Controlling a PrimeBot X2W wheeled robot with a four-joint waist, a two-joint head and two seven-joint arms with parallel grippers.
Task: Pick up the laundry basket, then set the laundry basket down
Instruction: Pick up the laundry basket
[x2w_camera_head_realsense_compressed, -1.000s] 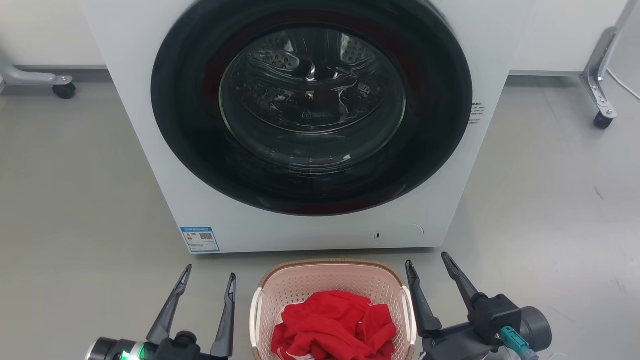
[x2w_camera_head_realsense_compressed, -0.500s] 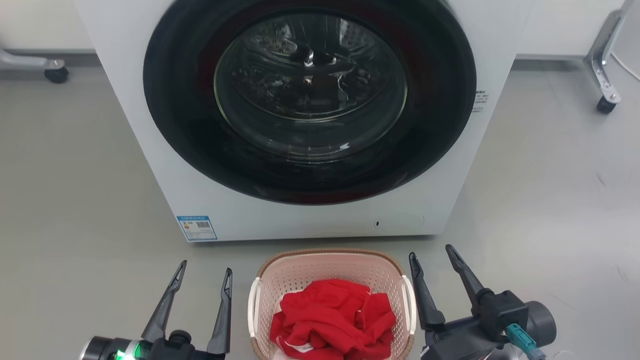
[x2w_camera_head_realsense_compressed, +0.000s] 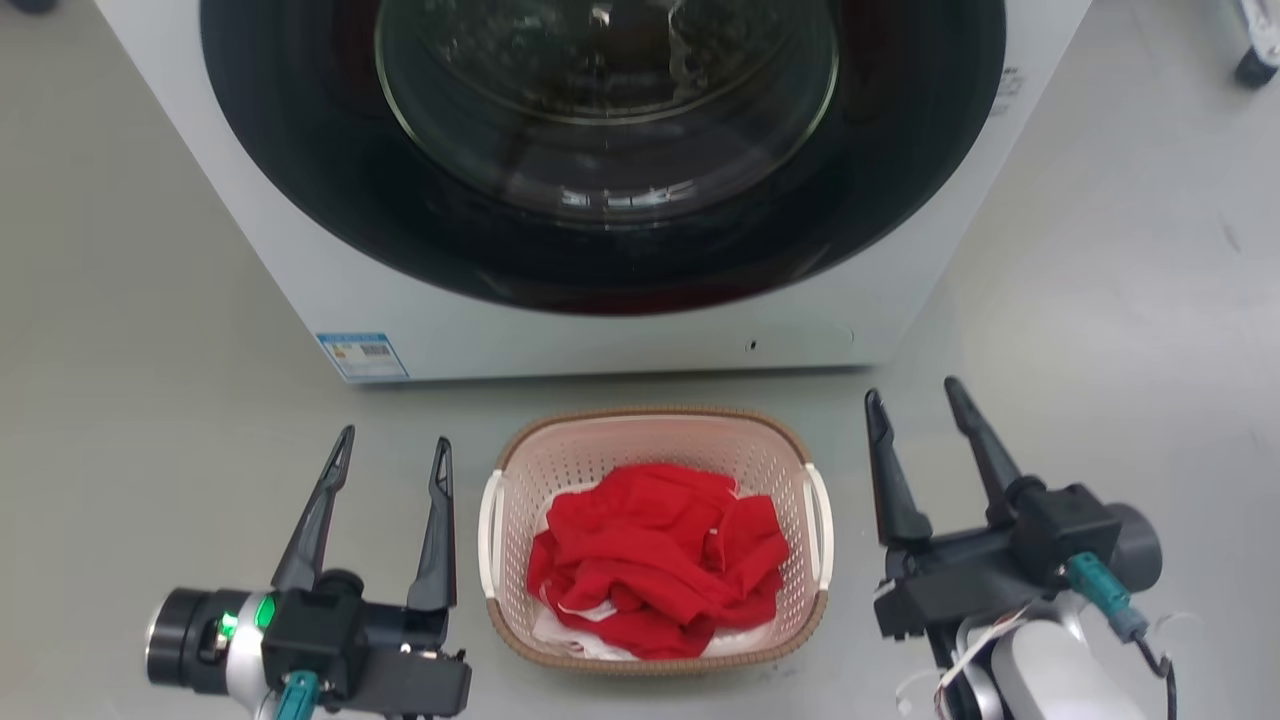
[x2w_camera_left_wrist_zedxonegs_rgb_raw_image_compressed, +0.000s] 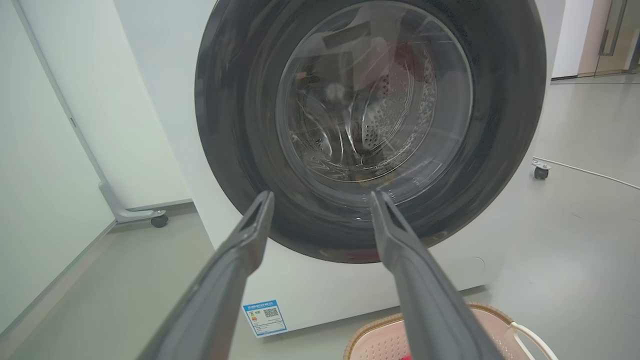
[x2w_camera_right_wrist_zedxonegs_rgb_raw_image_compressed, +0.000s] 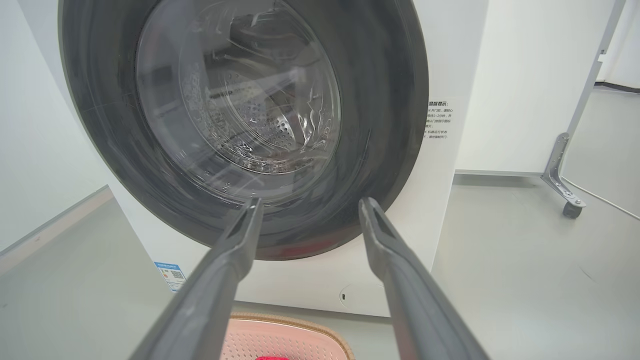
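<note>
Where it sits, the laundry basket (x2w_camera_head_realsense_compressed: 650, 445) holds crumpled red cloth (x2w_camera_head_realsense_compressed: 655, 555).

Dark tapered fingers (x2w_camera_head_realsense_compressed: 437, 530), teal plugs (x2w_camera_head_realsense_compressed: 1092, 581), possibly white wiring (x2w_camera_head_realsense_compressed: 962, 657).

A blue sticker (x2w_camera_left_wrist_zedxonegs_rgb_raw_image_compressed: 264, 317) with a QR code sits low on the washing machine's (x2w_camera_head_realsense_compressed: 600, 345) front, at the left. Small printed lines (x2w_camera_right_wrist_zedxonegs_rgb_raw_image_compressed: 440, 120) stand right of the door (x2w_camera_right_wrist_zedxonegs_rgb_raw_image_compressed: 240, 100). Neither is readable.

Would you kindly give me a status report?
Left gripper open, right gripper open, either side of the laundry basket, not touching. Basket on floor, red clothing inside, washing machine behind. Nothing in the way.
</note>
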